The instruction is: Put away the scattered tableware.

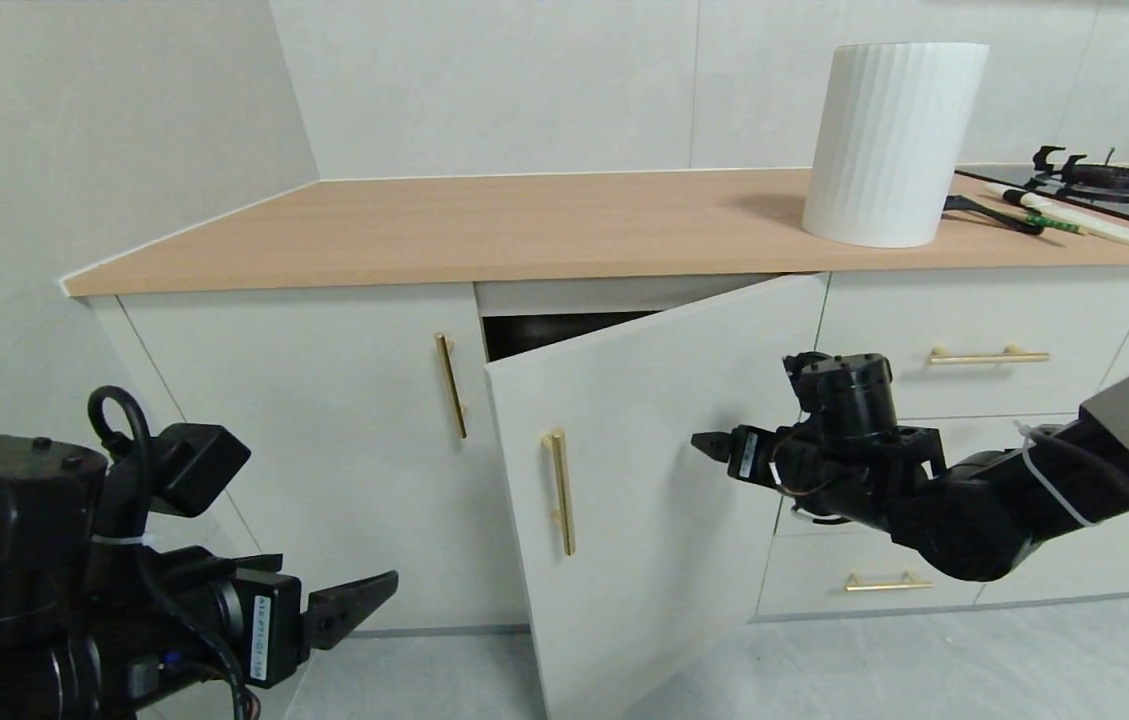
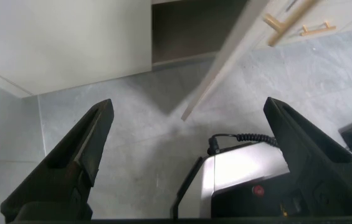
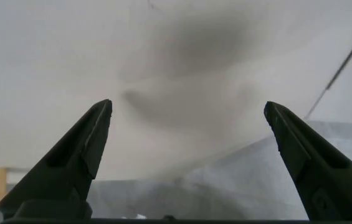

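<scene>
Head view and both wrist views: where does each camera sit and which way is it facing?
Head view: on the head, looking forward and down at the countertop, the half-open cabinet door and the white container; left gripper low on the left, right gripper before the door.
Left wrist view: on the left wrist, facing down at the floor and the door's lower edge; own jaws open.
Right wrist view: on the right wrist, facing the door's front close up; own jaws open.
Shared: the cabinet door, in all three.
</scene>
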